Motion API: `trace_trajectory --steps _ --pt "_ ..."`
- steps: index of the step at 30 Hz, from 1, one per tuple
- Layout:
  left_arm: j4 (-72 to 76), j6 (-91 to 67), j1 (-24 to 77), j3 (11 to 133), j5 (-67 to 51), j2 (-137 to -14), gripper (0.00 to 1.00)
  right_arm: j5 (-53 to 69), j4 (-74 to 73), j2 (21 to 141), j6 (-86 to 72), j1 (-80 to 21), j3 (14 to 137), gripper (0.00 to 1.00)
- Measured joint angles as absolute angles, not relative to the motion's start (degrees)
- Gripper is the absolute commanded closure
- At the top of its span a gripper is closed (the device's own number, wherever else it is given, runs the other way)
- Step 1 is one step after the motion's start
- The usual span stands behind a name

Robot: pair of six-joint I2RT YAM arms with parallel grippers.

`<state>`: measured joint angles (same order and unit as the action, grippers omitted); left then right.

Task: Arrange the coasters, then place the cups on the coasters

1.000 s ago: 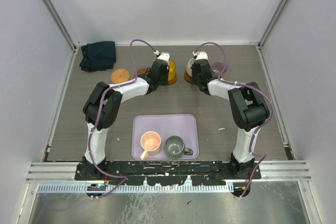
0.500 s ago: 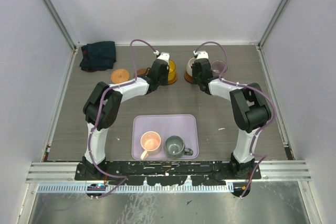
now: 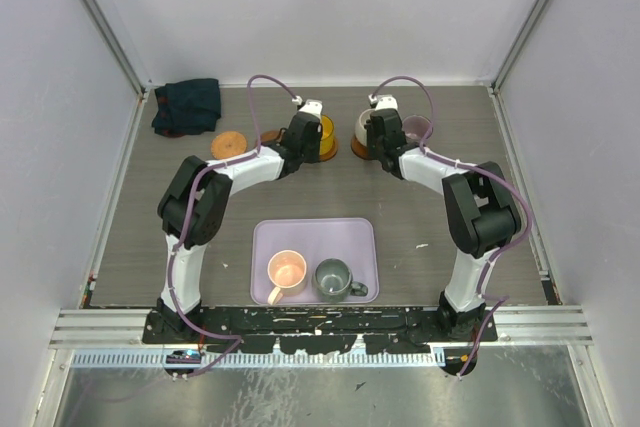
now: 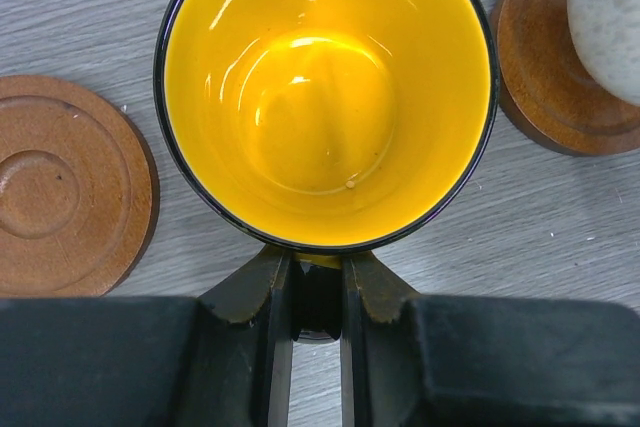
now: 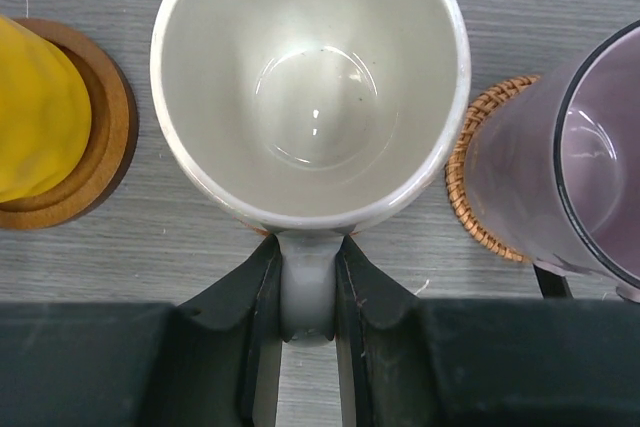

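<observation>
At the back of the table my left gripper (image 3: 306,133) is shut on the handle of the yellow cup (image 4: 325,97), which stands over a dark brown coaster (image 3: 331,154). An empty brown coaster (image 4: 60,187) lies just left of it. My right gripper (image 5: 308,292) is shut on the handle of the cream white cup (image 5: 310,77), which sits over another brown coaster (image 4: 555,82). To its right the purple cup (image 5: 590,147) rests on a woven tan coaster (image 5: 478,179). A tan coaster (image 3: 229,144) lies bare farther left.
A lilac tray (image 3: 313,232) near the front holds the pink cup (image 3: 288,270) and the grey-green cup (image 3: 332,277). A dark folded cloth (image 3: 187,105) lies in the back left corner. Walls close in the table on three sides.
The right arm's elbow has drifted slightly to the right. Both grips and all the cups stay as they were.
</observation>
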<state>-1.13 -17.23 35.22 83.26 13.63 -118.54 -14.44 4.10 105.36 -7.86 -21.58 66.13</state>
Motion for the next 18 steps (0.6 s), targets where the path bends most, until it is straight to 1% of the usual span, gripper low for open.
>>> trace_trajectory --steps 5,10,18 --pt "-1.9 -17.4 35.2 83.3 13.5 -118.3 0.92 -14.4 1.8 105.4 -8.6 -21.9 66.7 0.99" --pt "-2.3 -17.4 35.2 83.3 13.3 -118.2 0.87 -14.4 1.1 105.4 -9.0 -22.0 67.0 0.99" --pt "-2.6 -17.6 35.2 83.5 12.3 -118.2 0.85 -14.4 0.9 105.4 -9.0 -22.0 67.3 0.99"
